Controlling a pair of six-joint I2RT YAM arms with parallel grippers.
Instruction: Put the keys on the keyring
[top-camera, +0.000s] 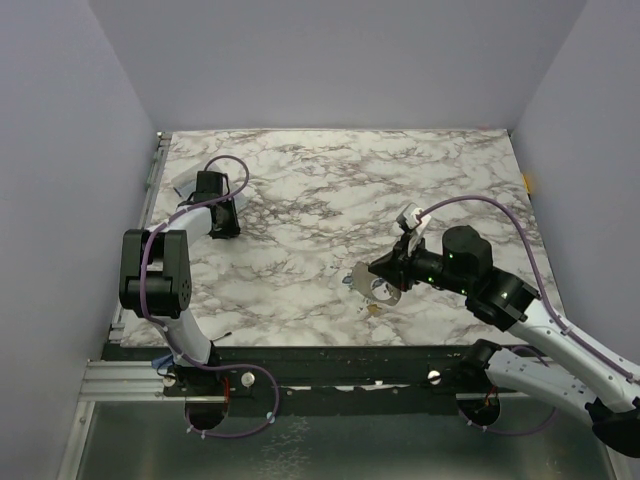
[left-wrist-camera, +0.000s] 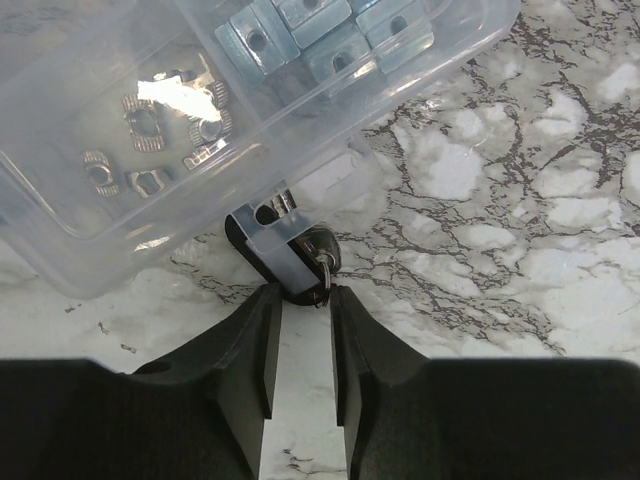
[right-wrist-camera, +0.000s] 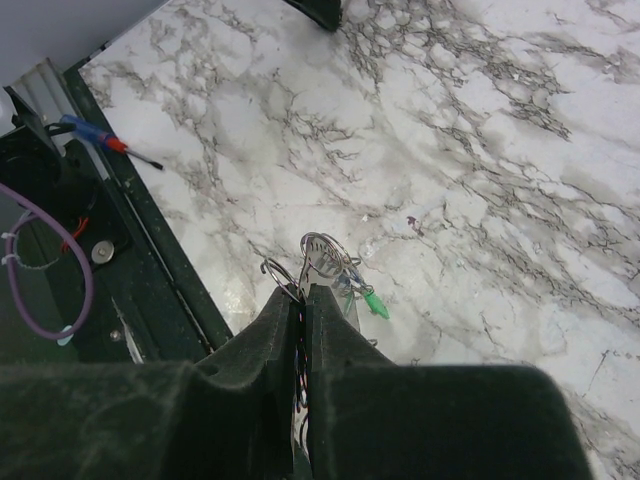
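My right gripper (right-wrist-camera: 303, 292) is shut on a keyring bunch: a thin wire ring (right-wrist-camera: 279, 271) and a larger ring with a flat metal piece (right-wrist-camera: 325, 254) stick out past the fingertips. A green-headed key (right-wrist-camera: 375, 303) and a bit of blue (right-wrist-camera: 350, 283) hang beside it. In the top view the right gripper (top-camera: 385, 272) holds the bunch (top-camera: 362, 285) well above the table, and a small yellowish piece (top-camera: 373, 309) lies just in front. My left gripper (left-wrist-camera: 303, 298) is open, its tips either side of the end of a black fob (left-wrist-camera: 290, 262) with a small ring (left-wrist-camera: 322, 268).
A clear plastic box (left-wrist-camera: 180, 120) of metal nuts lies right beyond the fob, at the back left in the top view (top-camera: 188, 188). A blue and red screwdriver (right-wrist-camera: 108, 142) lies on the black frame at the table's near edge. Grey walls surround the marble table (top-camera: 330, 190).
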